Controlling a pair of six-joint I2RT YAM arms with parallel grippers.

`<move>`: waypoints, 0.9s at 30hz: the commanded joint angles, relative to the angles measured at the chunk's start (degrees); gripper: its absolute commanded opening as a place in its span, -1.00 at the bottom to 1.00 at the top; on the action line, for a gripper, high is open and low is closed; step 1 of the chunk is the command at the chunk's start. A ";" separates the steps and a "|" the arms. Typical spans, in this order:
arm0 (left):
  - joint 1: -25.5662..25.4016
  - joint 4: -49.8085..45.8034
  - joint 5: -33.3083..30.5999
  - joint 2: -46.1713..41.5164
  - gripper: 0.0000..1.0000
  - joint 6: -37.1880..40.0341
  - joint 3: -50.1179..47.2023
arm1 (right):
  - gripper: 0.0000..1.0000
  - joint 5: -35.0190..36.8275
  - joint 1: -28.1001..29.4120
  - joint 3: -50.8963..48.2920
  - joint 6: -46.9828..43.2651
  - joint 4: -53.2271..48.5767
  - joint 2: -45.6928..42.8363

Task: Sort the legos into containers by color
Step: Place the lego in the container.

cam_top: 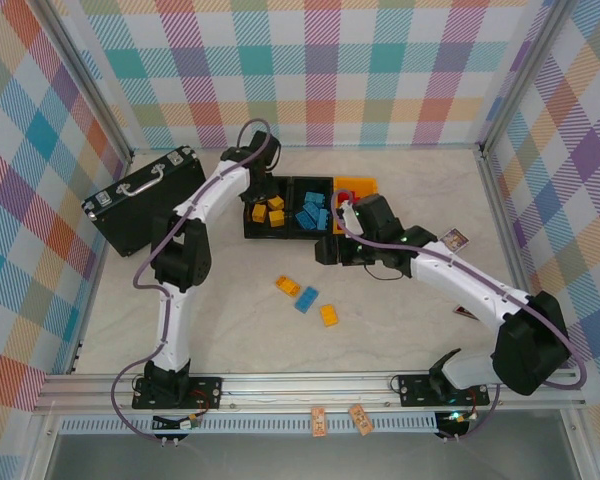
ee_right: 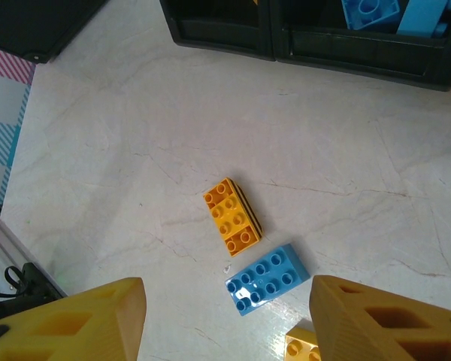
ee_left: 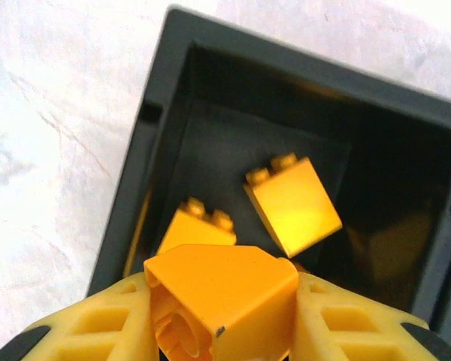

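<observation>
The whole table (cam_top: 240,320) is taken in from high above and behind the arm bases, angled down. The black bin (ee_left: 286,64) is seen close up, straight down past the left end effector (ee_left: 222,316) and its gripped orange brick (ee_left: 225,289). A loose blue brick (ee_right: 267,278) just ahead of the right end effector (ee_right: 233,320) is viewed from higher, and is shared with the overhead view.

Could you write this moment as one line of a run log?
left jaws: shut on orange brick over black bin | right jaws: open above blue brick | table: three loose bricks
</observation>
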 commanded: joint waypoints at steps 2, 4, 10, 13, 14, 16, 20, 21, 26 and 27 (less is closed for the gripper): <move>0.60 -5.13 -1.35 4.11 -0.21 2.12 7.67 | 0.19 1.04 -0.30 -1.12 0.95 -0.49 -1.95; 0.62 -5.71 -1.40 5.50 -0.20 2.36 9.76 | 0.19 1.15 -0.30 -1.31 1.03 -0.64 -2.21; 0.60 -6.26 -0.94 7.00 0.04 2.01 12.55 | 0.19 0.98 -0.28 -1.24 0.73 -1.10 -2.65; 0.52 -6.35 -0.83 6.36 0.15 1.76 12.46 | 0.19 0.72 -0.30 -1.14 0.49 -1.16 -2.61; 0.44 -6.37 -0.79 6.09 0.17 1.92 12.46 | 0.19 0.64 -0.30 -1.15 0.42 -1.09 -2.61; 0.19 -6.35 -0.87 5.51 0.20 1.98 12.28 | 0.19 0.49 -0.30 -1.15 0.38 -1.14 -2.52; -0.75 -6.44 -0.06 3.58 0.17 2.06 11.77 | 0.19 0.36 -0.30 -1.40 0.20 -1.27 -2.90; -1.17 -6.19 0.37 2.68 0.17 2.22 11.14 | 0.19 0.44 -0.30 -1.58 0.26 -1.31 -3.12; -3.10 -3.41 3.01 -3.36 0.17 2.71 3.95 | 0.19 0.80 -0.39 -3.00 0.17 -1.72 -4.57; -3.37 -2.84 3.40 -4.75 0.17 2.84 2.36 | 0.19 0.88 -0.38 -3.36 0.19 -1.98 -4.84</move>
